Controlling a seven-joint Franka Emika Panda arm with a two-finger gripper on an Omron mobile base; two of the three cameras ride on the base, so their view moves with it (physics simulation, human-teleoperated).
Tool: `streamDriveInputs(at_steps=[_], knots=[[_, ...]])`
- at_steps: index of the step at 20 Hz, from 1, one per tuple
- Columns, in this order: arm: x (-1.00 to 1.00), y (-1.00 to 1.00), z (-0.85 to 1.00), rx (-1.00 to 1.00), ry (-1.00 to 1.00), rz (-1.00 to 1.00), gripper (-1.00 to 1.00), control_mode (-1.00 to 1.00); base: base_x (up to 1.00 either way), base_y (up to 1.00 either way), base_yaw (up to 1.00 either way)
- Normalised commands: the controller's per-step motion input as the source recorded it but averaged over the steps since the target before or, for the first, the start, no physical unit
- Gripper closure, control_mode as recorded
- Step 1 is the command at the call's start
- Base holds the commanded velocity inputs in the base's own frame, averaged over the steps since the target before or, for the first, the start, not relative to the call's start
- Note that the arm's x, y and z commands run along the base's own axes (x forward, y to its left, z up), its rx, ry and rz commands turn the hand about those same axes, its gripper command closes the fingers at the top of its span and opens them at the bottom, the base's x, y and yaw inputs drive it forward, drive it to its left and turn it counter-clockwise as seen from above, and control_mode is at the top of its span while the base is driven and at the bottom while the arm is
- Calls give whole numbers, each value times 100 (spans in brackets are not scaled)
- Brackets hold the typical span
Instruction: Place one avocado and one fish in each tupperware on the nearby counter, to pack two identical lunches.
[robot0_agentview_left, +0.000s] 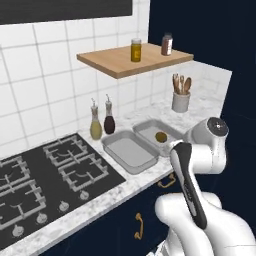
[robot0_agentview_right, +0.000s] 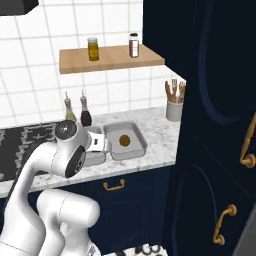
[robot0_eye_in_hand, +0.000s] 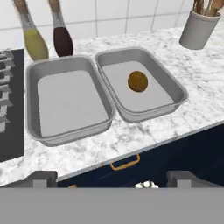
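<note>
- Hand view looks down on two grey tupperware trays side by side on the marble worktop (robot0_eye_in_hand: 192, 109), their long rims touching or nearly so.
- The left tupperware (robot0_eye_in_hand: 65, 103) holds nothing; the right tupperware (robot0_eye_in_hand: 168, 85) holds one round, brownish-olive avocado (robot0_eye_in_hand: 138, 81) near its middle.
- The claw (robot0_eye_in_hand: 111, 177) hangs in front of the worktop edge, above the dark cabinet front; its two dark tips stand far apart, so it is wide and holds nothing.
- Behind the left tray stand two bottles close together, a yellow oil bottle (robot0_eye_in_hand: 33, 41) and a dark sauce bottle (robot0_eye_in_hand: 62, 38).
- A white utensil holder (robot0_eye_in_hand: 199, 28) with wooden tools stands at the far right, well apart from the trays.
- Left base view: a black gas hob (robot0_agentview_left: 45, 175) lies just left of the trays; a wooden wall shelf (robot0_agentview_left: 135, 60) above carries a yellow jar (robot0_agentview_left: 136, 50) and a brown jar (robot0_agentview_left: 167, 44).
- White tiles back the worktop; navy cabinets with gold handles (robot0_eye_in_hand: 124, 162) run below.
- Right base view: a tall navy cupboard (robot0_agentview_right: 215, 125) closes the worktop's right end.
</note>
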Motion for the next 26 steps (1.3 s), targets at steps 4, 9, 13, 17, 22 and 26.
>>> streamDriveInputs(at_steps=[4,9,13,17,22,26], knots=[[0,0,0,0,0,0,-100,100,-99,-24,-33],[0,0,0,0,0,0,-100,100,-45,-69,-49],[0,0,0,0,0,0,-100,100,-28,-80,-49],[0,0,0,0,0,0,-100,100,-11,-67,-54],[0,0,0,0,0,0,-100,100,-4,-53,-56],[0,0,0,0,0,0,-100,100,0,-31,-61]])
